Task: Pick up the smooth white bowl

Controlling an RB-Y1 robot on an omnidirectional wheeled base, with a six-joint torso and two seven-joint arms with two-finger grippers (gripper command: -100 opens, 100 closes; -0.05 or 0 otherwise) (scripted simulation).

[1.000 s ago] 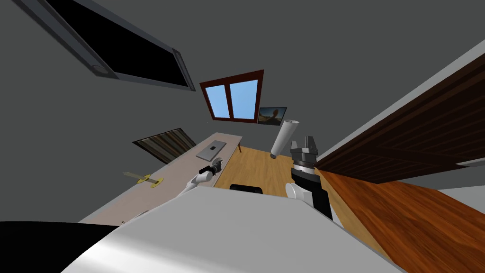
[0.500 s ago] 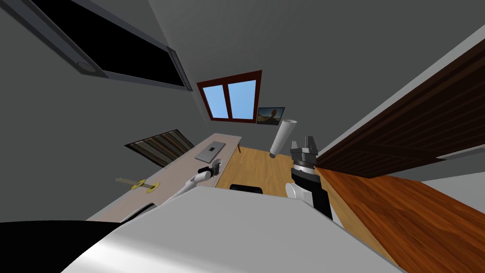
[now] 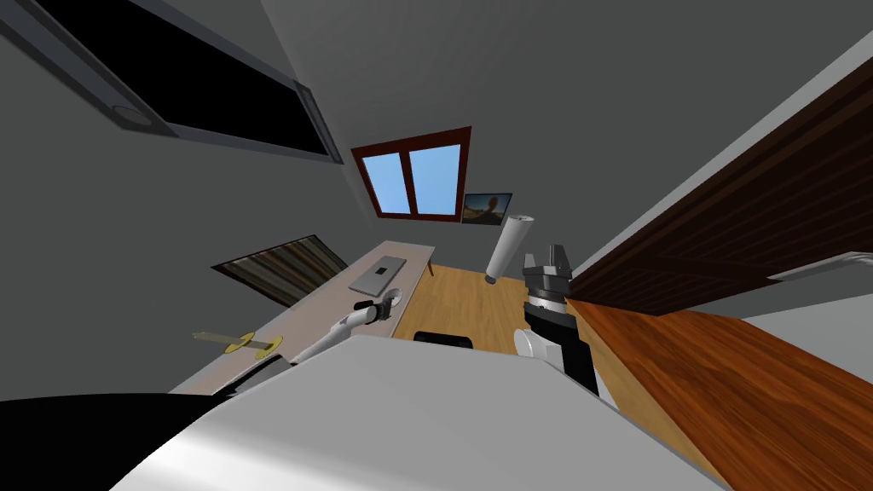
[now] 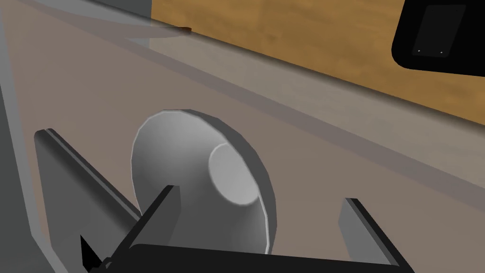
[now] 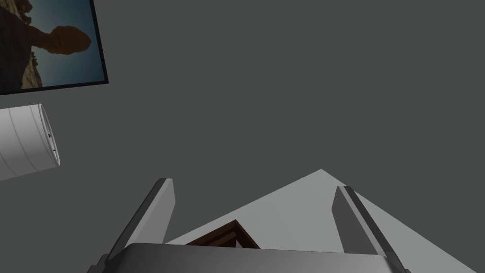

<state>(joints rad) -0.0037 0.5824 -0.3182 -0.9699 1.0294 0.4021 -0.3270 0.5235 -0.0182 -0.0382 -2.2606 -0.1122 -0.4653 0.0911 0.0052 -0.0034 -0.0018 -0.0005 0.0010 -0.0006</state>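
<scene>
One bowl [image 4: 189, 156] at left pincer [image 4: 260, 195]

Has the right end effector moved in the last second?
No. The right end effector holds the same spot beside the white cylinder, fingers open.

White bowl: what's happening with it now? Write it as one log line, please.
left hand: open, at white bowl on table | right hand: open, away | grip: not yet
</scene>
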